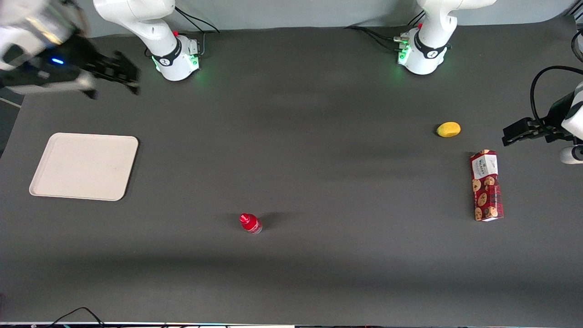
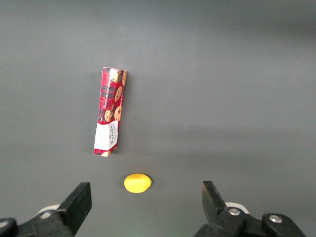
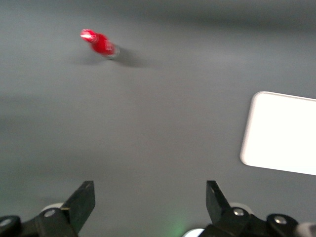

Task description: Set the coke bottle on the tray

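Tool (image 1: 114, 79) raised above the surface (image 1: 291, 150) at the working arm's end, farther from the front camera than the tray (image 1: 85, 166), blurred; fingers (image 3: 81, 202) spread wide apart in the right wrist view, holding nothing. Dark grey matte surface, bare but for four items, with a pale wall along its edge by the arm bases. Tray flat on the surface, nothing on it. Coke bottle (image 1: 250, 223) upright, well apart from the tray, nearer the front camera than the tray and toward the middle of the surface; seen also from the wrist (image 3: 98, 43). Toward the parked arm's end, well apart from the tray: yellow lemon-like fruit (image 1: 448, 129) and red cookie box (image 1: 486, 185) lying flat. Open surface between tray and bottle.
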Tool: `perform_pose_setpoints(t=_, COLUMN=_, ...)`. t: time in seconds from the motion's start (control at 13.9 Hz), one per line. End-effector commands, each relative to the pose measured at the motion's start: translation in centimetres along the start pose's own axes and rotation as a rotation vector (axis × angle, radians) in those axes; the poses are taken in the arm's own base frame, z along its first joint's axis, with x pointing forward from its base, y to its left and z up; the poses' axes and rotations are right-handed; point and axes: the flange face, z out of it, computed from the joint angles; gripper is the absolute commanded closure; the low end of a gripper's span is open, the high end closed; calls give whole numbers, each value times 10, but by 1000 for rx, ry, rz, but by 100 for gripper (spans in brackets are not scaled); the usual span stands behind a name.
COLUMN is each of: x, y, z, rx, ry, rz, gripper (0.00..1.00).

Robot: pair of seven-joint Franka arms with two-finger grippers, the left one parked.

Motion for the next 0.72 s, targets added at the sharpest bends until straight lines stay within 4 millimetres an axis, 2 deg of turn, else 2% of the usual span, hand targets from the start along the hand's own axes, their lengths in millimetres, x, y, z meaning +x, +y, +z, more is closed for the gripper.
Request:
perform_pose_setpoints(t=0.0, x=84, y=-46, z=58, rx=99, ry=-64, rz=83, gripper=0)
perform_pose_setpoints(t=0.14, x=121, y=-57, z=106, rx=111, ry=-13, rz=132, gripper=0)
perform_pose_setpoints(t=0.29, x=144, y=-73, z=165, rx=66, ry=3, rz=176, gripper=0)
perform_pose_setpoints(t=0.43, x=167, y=-87, z=222, rx=106, ry=18, rz=266, gripper=0)
perform_pose_setpoints(t=0.65, x=175, y=-119, z=282, rx=91, ry=60, rz=330, gripper=0)
